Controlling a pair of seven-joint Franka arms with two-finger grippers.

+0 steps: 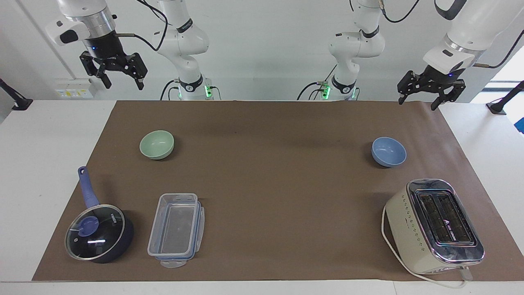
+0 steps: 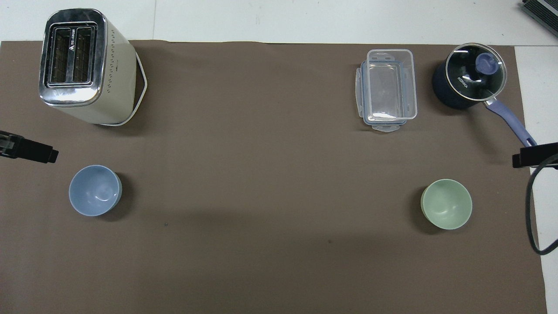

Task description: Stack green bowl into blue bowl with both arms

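Facing view: the right gripper (image 1: 120,83) is seen raised at upper left, the left gripper (image 1: 418,101) at upper right, both spread wide and empty. Overhead view: the green bowl (image 2: 446,204) is seen at lower right, the blue bowl (image 2: 95,190) at lower left, well apart; the grippers are probably the black shapes at the frame's edges.

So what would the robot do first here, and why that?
Probably the right gripper should descend toward the small pale mint-green bowl. That bowl sits empty at the right arm's end of the table, well apart from the small periwinkle-blue bowl. Both grippers hang high with open jaws, holding nothing; the left gripper is raised near the blue bowl.
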